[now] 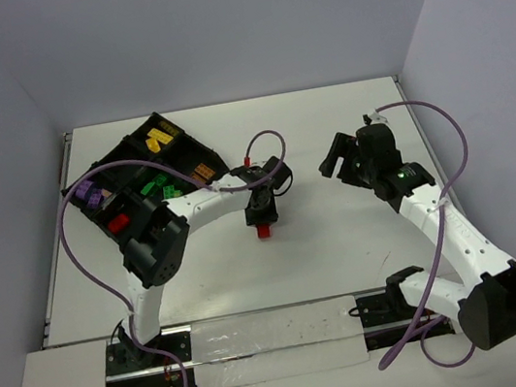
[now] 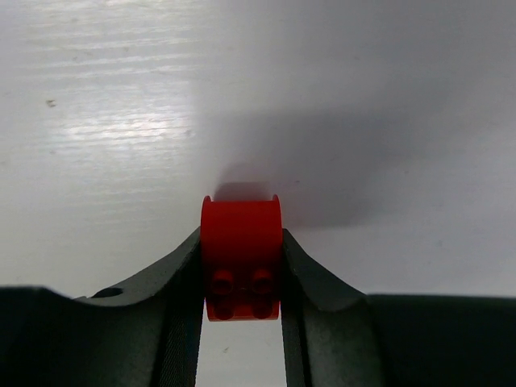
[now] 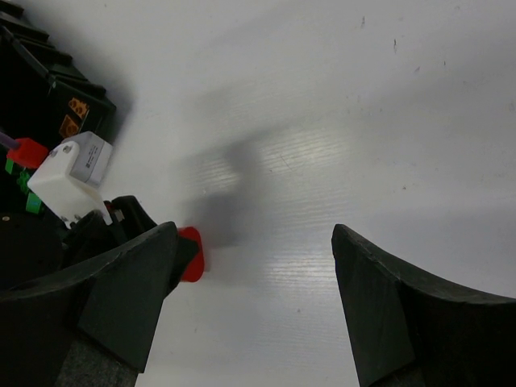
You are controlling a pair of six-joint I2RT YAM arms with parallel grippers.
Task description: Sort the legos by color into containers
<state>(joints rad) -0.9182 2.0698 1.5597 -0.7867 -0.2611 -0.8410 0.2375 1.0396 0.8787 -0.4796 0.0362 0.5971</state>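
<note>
**Left hand** (image 1: 261, 213): pinching a red brick (image 2: 241, 238) that sits low over the worktop (image 1: 347, 258), near its middle and a little beyond the right corner of the black tray (image 1: 121, 156). In the wrist view both fingers (image 2: 181, 290) press on the brick's side faces. The brick is centred between them, its studs face the camera, and its far end sticks out past the fingertips. Whether its base rests on the worktop cannot be told.

**Right hand** (image 1: 344, 162): spread wide and holding nothing. It is raised over the right half of the worktop, well apart from the brick and the tray.

**Tray contents, seen from overhead:**
- yellow pieces (image 1: 159, 138) in a far compartment
- purple pieces (image 1: 89, 193) at the left
- green pieces (image 1: 154, 185) in the centre
- an orange piece (image 1: 201, 173) at the right
- one red piece (image 1: 117, 222) in the near compartment

**Assessment:** the step in hand is the pickup of the red brick. Its likely destination is the near compartment that holds the red piece.

**Recommendations:**
- Lift straight up before any sideways travel, so the brick neither drags nor twists on its smooth faces.
- Keep the grip firm, since the hold is near the fingertips.
- Carry the brick well above the tray wall.
- That compartment lies close to the left arm's own elbow, so the arm must fold back with care.
- Lower the brick inside the compartment walls before letting go; a drop from height risks a bounce into a neighbouring compartment.
- Keep the right arm clear of the carry path.
</note>
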